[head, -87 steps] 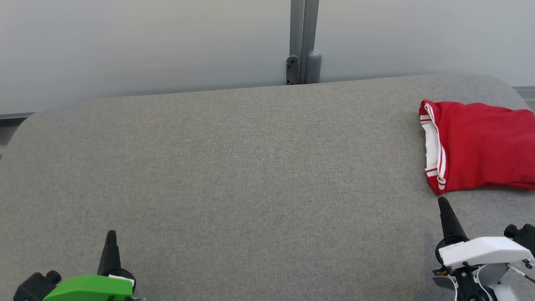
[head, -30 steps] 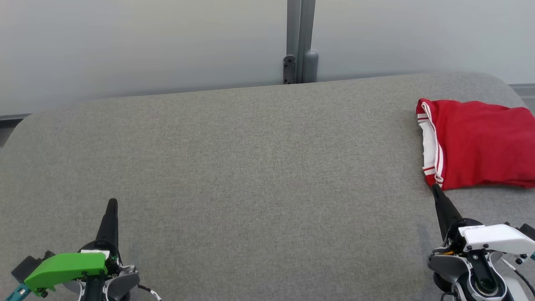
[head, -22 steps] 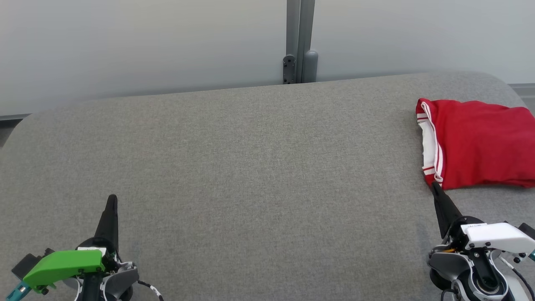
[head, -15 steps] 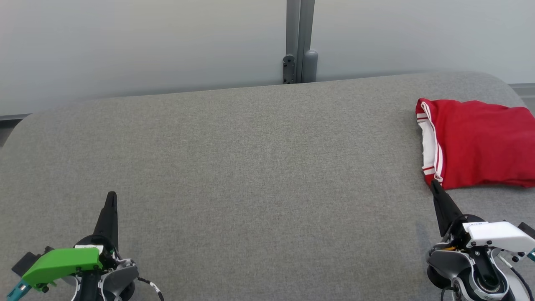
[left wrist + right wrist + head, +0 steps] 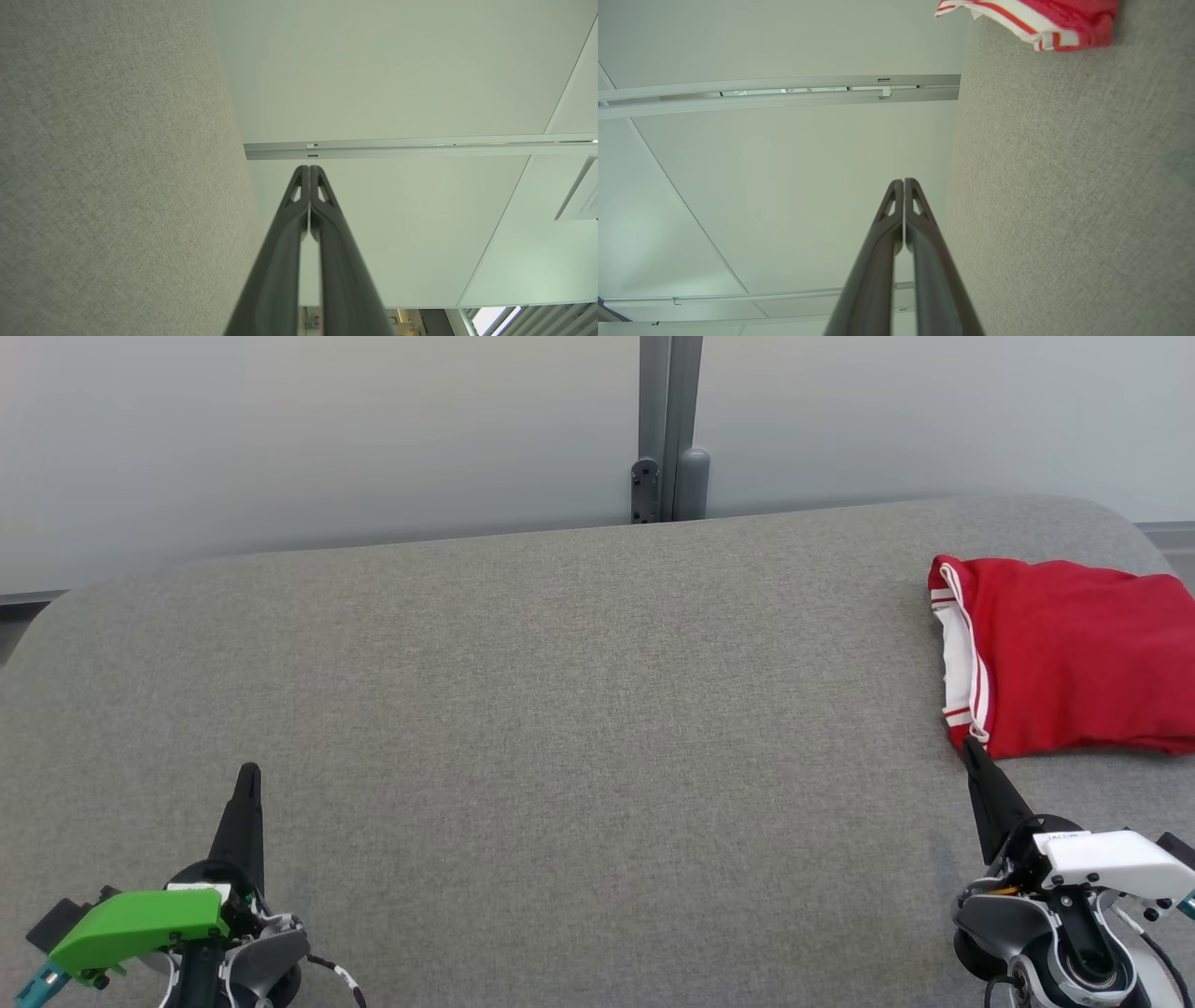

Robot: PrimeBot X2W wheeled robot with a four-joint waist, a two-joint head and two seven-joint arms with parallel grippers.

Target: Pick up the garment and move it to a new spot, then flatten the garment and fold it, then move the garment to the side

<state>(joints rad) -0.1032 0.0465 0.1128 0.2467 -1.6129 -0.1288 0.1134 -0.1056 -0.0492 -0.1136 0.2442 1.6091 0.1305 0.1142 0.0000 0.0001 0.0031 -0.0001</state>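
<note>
The garment (image 5: 1074, 658), red with a white striped band along its left edge, lies folded at the right end of the grey surface (image 5: 560, 709); its striped corner (image 5: 1031, 23) shows at the top of the right wrist view. My right gripper (image 5: 971, 751) is shut and empty, its tip just below the garment's near left corner. Whether it touches the cloth I cannot tell. In the right wrist view its fingers (image 5: 903, 184) are pressed together. My left gripper (image 5: 248, 775) is shut and empty at the lower left, far from the garment, fingers (image 5: 309, 170) closed tip to tip.
A pale wall with a grey vertical post (image 5: 670, 429) runs behind the far edge of the surface. The padded grey surface has rounded corners at the far left and far right.
Both grippers have crept slightly forward over the last second and now hold still. The garment has not moved.
</note>
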